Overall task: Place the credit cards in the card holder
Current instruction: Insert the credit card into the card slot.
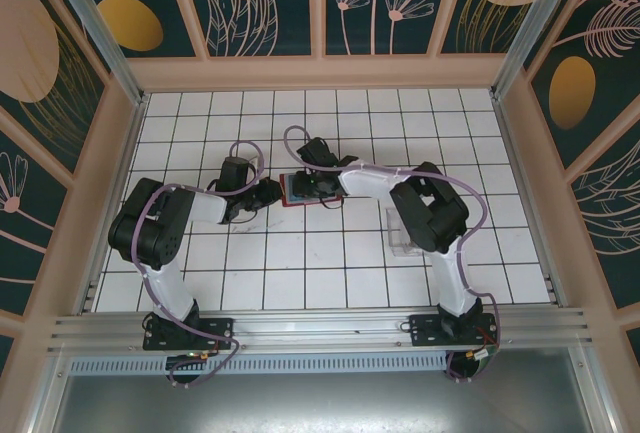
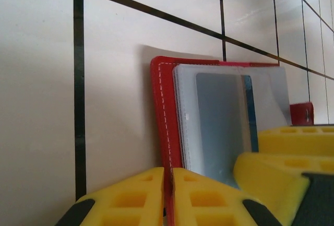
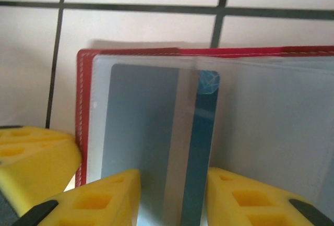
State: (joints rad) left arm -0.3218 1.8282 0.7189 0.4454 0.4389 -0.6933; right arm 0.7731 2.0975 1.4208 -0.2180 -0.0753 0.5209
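A: Left gripper (image 2: 168, 200)?
B: Clenched on the edge of the red card holder (image 2: 160, 111) (just one, lying open on the table (image 2: 42, 106)).
A: Right gripper (image 3: 172, 205)?
B: Half-open, straddling the one credit card (image 3: 146, 132) in the holder's clear sleeve.

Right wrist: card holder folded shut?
No, the card holder lies open, a credit card showing through its clear sleeve.
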